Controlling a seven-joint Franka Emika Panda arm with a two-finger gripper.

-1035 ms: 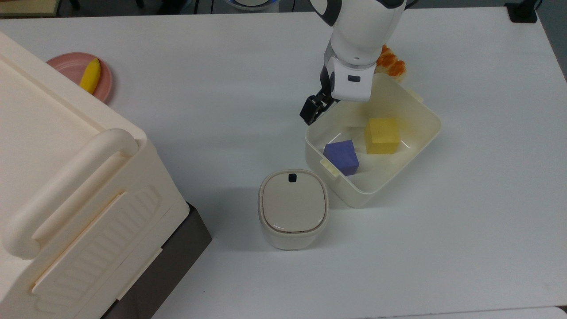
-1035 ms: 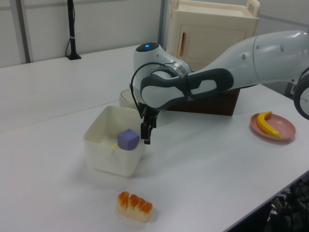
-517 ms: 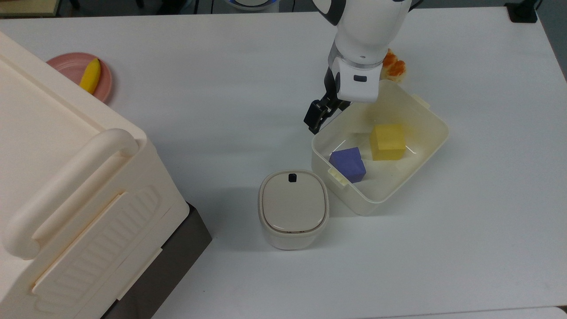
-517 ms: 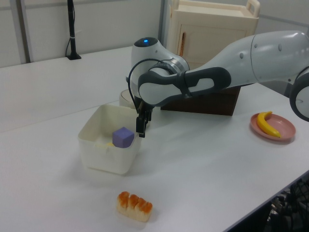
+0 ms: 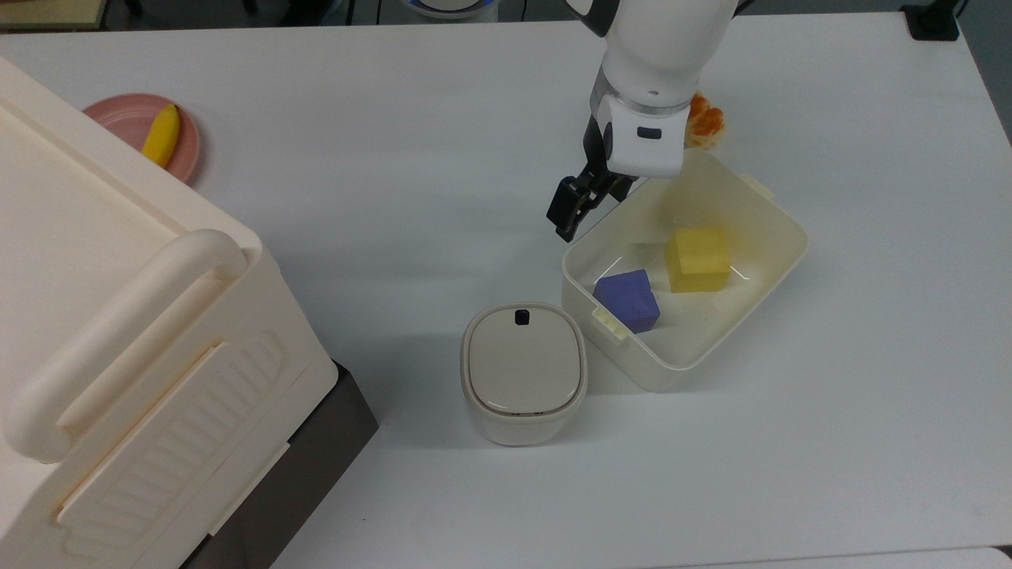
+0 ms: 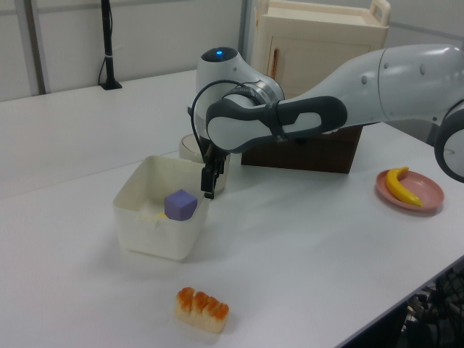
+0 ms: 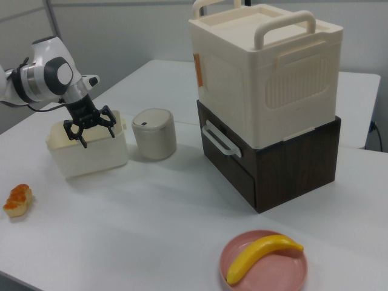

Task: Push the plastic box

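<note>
As the open black pincer (image 5: 571,212) presses its long wall, the cream-white lidless plastic box (image 5: 731,316) has slid rightward in the top view across the white tabletop (image 5: 395,158), beside the lidded bin (image 5: 523,371); pushing is underway.

In the top view my arm (image 5: 656,71) covers most of the pastry (image 5: 708,122) and the box's (image 5: 672,371) far corner beside it. The crate (image 5: 118,316) runs off the top view's left and bottom edges. In the left view the box wall hides most of the yellow cube (image 6: 159,215).
</note>
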